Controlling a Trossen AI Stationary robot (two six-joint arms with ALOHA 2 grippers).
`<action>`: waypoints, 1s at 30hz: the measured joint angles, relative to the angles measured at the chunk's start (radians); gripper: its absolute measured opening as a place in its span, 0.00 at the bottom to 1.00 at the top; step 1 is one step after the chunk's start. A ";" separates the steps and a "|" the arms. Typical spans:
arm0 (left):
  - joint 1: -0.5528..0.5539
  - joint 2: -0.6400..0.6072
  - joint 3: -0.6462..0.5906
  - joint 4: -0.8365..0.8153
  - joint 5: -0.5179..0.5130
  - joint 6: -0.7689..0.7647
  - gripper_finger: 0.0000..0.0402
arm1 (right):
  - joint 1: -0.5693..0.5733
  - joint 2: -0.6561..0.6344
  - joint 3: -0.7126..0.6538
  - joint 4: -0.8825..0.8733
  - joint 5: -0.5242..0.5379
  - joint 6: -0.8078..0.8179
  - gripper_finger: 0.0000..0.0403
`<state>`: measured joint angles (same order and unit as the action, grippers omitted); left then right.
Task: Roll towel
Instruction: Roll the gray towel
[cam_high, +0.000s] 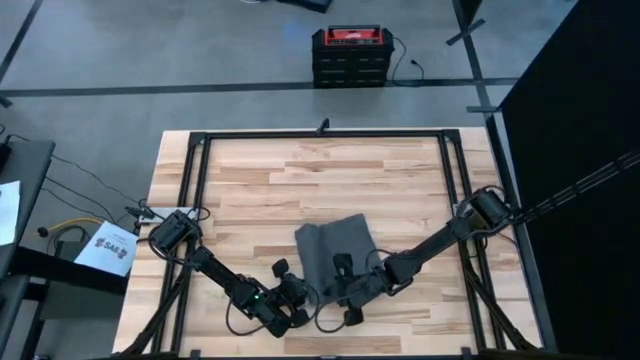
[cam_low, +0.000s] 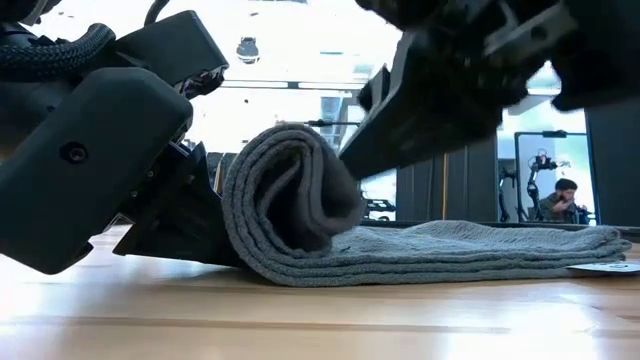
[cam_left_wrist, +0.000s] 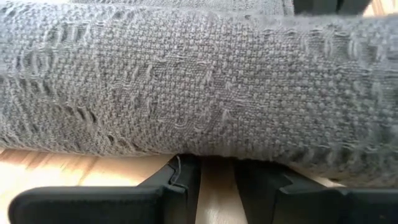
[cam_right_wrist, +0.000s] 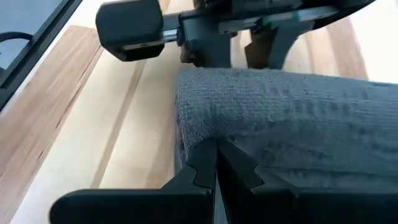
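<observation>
Towel (cam_low: 300, 215) half-rolled; right gripper (cam_right_wrist: 214, 163) clenched on it, left gripper (cam_left_wrist: 217, 186) released beside.

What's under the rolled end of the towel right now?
The towel's rolled end sits on its own flat layer, which lies on the table. The roll's inside and whatever lies beneath the flat layer are hidden.

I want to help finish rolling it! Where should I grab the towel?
Probably the rolled-up end of the towel, from the near table edge, where both end effectors are. That curl stands raised above the flat part, which lies thin against the table and looks harder to pinch.
</observation>
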<state>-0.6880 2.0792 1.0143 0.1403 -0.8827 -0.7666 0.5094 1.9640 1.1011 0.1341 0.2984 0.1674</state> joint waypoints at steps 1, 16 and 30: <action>0.000 0.000 0.000 0.000 0.000 0.000 0.19 | -0.002 0.010 0.000 0.019 -0.003 0.001 0.00; 0.000 0.000 0.000 0.010 0.013 0.002 0.19 | -0.060 0.036 0.000 0.060 -0.005 -0.053 0.00; -0.010 -0.087 0.000 -0.075 0.082 0.001 0.19 | -0.001 -0.094 0.001 -0.172 0.046 0.010 0.00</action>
<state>-0.6979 1.9924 1.0145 0.0650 -0.8005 -0.7655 0.5085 1.8702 1.1019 -0.0378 0.3447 0.1776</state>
